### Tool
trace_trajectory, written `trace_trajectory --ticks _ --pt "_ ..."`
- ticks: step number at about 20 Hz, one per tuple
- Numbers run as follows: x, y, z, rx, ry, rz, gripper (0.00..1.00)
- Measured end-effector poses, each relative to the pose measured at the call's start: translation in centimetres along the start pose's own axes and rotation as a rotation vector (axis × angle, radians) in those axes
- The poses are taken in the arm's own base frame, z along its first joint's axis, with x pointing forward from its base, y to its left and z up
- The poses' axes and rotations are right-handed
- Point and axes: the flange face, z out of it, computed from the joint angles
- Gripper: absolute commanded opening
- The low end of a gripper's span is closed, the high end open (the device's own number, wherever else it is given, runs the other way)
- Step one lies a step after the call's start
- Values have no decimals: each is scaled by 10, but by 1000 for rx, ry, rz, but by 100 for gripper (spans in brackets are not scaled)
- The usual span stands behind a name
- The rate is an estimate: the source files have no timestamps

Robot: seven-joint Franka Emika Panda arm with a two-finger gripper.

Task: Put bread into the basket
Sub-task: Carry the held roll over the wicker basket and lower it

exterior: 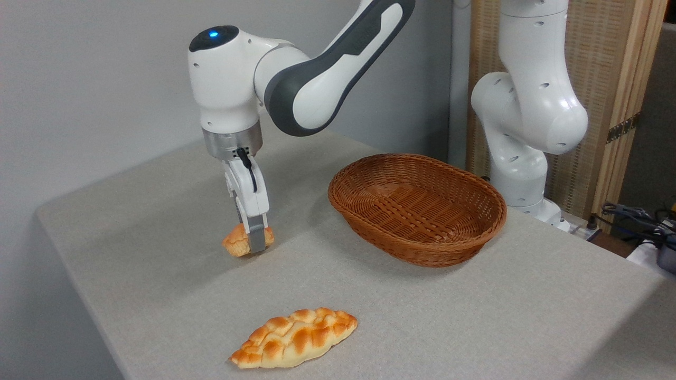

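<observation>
The bread (236, 243), a small orange-golden bun, sits on the grey table (475, 316), tilted. My gripper (252, 240) points down and is shut on it; the near finger covers the bun's right half. The basket (417, 208), an oval reddish-brown wicker one, stands to the right of the gripper and holds nothing that I can see.
A longer braided loaf (294, 338) lies near the table's front edge. The arm's white base (520, 158) rises behind the basket at the right. Cables (641, 221) lie off the table's far right. The table's left edge is well away from the gripper.
</observation>
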Motion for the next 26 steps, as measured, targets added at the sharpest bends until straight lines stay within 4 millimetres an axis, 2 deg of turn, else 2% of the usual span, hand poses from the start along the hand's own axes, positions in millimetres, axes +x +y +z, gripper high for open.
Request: trace_trajectory --ticks 3,9,12,14,16,19,23,26 --pt "-1 5 -16 -1 1 6 32" --pt "-16 34 -93 -43 -32 23 32" --pt "-33 47 -117 -92 -75 18 33" --pt "-49 55 -119 -160 -136 8 34" --pt "-64 59 -122 -222 -187 0 42" --pt "-82 64 -119 -297 -262 5 100" --pt "-96 69 -88 -364 -357 51 100" --pt "-93 71 -67 -402 -390 83 100"
